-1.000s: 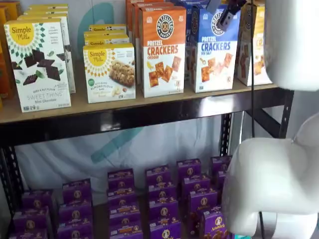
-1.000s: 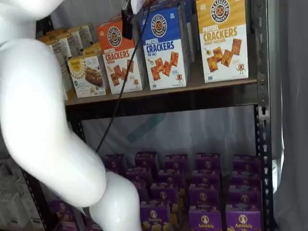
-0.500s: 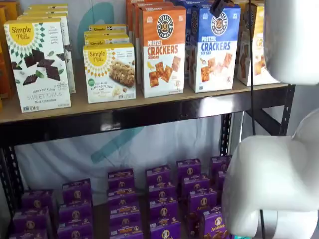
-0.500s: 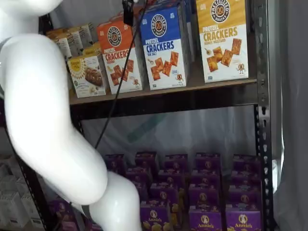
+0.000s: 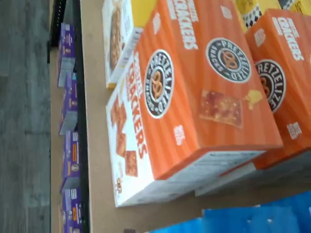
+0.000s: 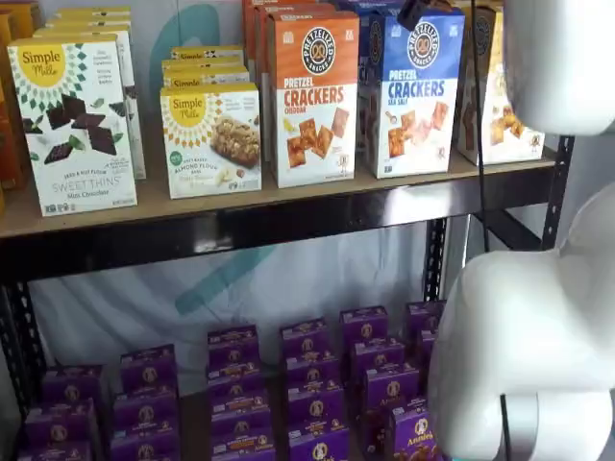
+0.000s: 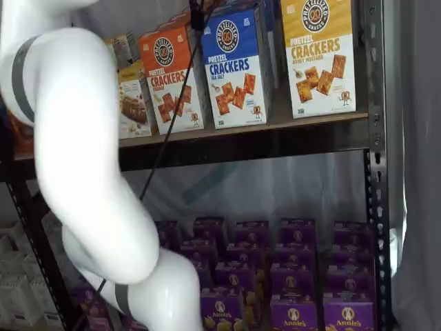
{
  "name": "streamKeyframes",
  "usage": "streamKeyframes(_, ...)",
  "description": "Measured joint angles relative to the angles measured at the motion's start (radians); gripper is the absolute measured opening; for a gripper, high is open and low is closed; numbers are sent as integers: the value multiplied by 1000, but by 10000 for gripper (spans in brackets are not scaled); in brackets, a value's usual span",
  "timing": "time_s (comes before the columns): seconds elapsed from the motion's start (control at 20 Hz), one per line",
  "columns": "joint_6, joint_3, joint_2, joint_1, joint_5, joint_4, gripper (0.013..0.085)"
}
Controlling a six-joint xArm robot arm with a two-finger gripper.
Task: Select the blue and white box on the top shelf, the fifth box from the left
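The blue and white box (image 6: pixel 413 91) stands upright at the front of the top shelf (image 6: pixel 240 230), between an orange-topped box and a yellow-topped one; it shows in both shelf views (image 7: pixel 238 65). In the wrist view only a strip of blue box top (image 5: pixel 252 219) shows, beside the orange boxes. My gripper (image 6: pixel 412 12) shows only as black finger tips hanging from the top edge just above the blue box's upper front; it also shows in a shelf view (image 7: pixel 197 15). No gap or held box can be made out.
An orange Cheddar box (image 6: pixel 312 96) and a yellow-topped cracker box (image 7: pixel 318 55) flank the blue one. Simple Mills boxes (image 6: pixel 72 125) stand further left. Purple boxes (image 6: pixel 307 384) fill the lower level. My white arm (image 7: pixel 76 152) and its cable (image 6: pixel 483 144) hang before the shelves.
The gripper has risen, so less of its black fingers shows above the blue box. The white arm has shifted only slightly in front of the shelves.
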Motion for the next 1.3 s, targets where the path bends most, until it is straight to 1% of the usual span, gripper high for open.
streamKeyframes(0.3,-2,-77,82,24,11,-55,850)
streamKeyframes(0.5,-8,-113,120,28,29,-83,850)
streamKeyframes(0.95,-26,-145,167,38,52,-143,850)
streamKeyframes(1.3,-24,-208,213,58,147,-216,850)
